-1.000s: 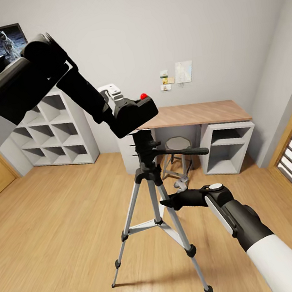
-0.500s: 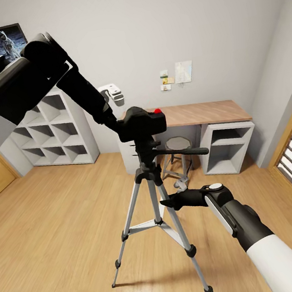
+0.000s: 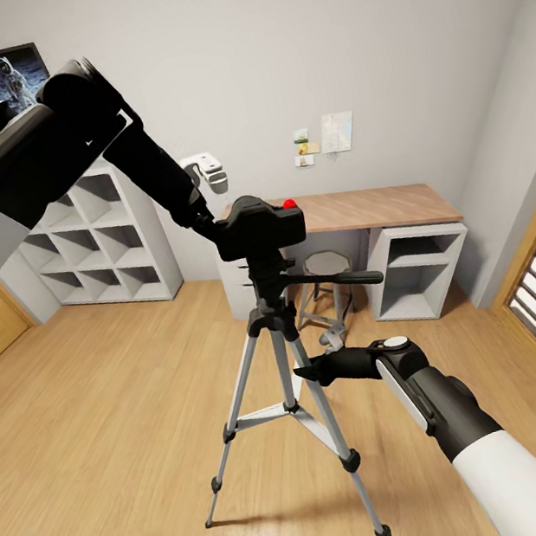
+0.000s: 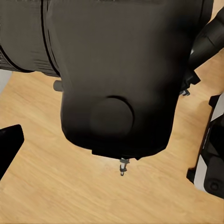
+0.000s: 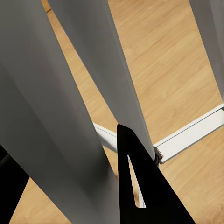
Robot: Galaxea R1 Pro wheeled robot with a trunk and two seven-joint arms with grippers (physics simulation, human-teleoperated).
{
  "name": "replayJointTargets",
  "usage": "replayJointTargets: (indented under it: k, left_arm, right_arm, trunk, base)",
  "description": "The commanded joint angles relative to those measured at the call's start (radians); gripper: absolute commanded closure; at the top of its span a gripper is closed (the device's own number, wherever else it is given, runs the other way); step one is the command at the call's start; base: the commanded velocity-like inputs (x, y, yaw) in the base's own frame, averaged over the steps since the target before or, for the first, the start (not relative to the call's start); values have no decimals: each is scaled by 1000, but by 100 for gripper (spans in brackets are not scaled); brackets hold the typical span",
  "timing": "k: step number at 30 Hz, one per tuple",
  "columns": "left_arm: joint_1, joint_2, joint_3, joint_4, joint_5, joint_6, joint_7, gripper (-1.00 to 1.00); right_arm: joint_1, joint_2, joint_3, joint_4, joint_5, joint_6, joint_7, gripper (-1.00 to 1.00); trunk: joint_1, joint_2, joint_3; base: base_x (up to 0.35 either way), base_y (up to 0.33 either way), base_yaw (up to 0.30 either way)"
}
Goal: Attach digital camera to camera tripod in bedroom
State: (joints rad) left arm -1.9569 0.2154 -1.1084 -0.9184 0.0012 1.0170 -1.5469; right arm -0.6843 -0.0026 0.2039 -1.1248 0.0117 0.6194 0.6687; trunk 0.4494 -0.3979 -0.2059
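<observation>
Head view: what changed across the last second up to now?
The digital camera moved down and to the right, levelling from a tilt onto the head of the camera tripod; since half a second ago it has sat there unchanged. The right gripper stayed by the tripod's leg, and the tripod and the view did not shift.

Left arm (image 3: pixel 37 155): white upper shell, bulky black cylindrical forearm and wrist. Right arm (image 3: pixel 473 434): white sleeve, black forearm, round white joint cap.
</observation>
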Motion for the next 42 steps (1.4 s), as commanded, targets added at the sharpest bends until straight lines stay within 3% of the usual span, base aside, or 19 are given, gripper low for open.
replayJointTargets:
  k: [1, 10, 14, 15, 20, 21, 26, 37, 42]
  left_arm:
    - [-2, 1, -3, -1, 0, 11, -4, -100]
    - [-2, 2, 7, -1, 5, 11, -3, -100]
    - [-2, 9, 45, -1, 11, 12, -2, -100]
    - [-2, 17, 98, -1, 13, 12, 0, -100]
    - [-2, 33, 285, -1, 8, 11, 6, -100]
    - [-2, 40, 349, -2, 5, 11, 9, -100]
    - [-2, 61, 435, -4, -2, 11, 13, -100]
    - [2, 99, 462, -3, -3, 11, 20, -100]
    - [45, 130, 464, 48, 0, 11, 35, -100]
  right_arm:
    - [-1, -1, 2, 0, 24, -1, 2, 100]
    - [-1, -1, 2, 0, 24, 0, 2, 100]
    - [-1, -1, 2, 0, 24, 0, 2, 100]
    - [-1, -1, 2, 0, 24, -1, 2, 100]
    - [-1, -1, 2, 0, 24, -1, 2, 100]
    - [-1, -1, 2, 0, 23, -1, 2, 100]
    - [-1, -1, 2, 0, 23, -1, 2, 100]
    - [-1, -1, 2, 0, 23, -1, 2, 100]
    - [-1, -1, 2, 0, 23, 0, 3, 100]
  trunk:
    - [1, -2, -2]
    - [1, -2, -2]
    - [1, -2, -2]
    - [1, -2, -2]
    - [1, -2, -2]
    - [1, -2, -2]
    - [1, -2, -2]
    - [1, -2, -2]
    - [1, -2, -2]
  base:
    - [0, 0, 0]
    - [0, 0, 0]
    - [0, 0, 0]
    - [0, 0, 0]
    - [0, 0, 0]
    - [0, 0, 0]
    - [0, 0, 0]
    - [0, 0, 0]
    - [0, 0, 0]
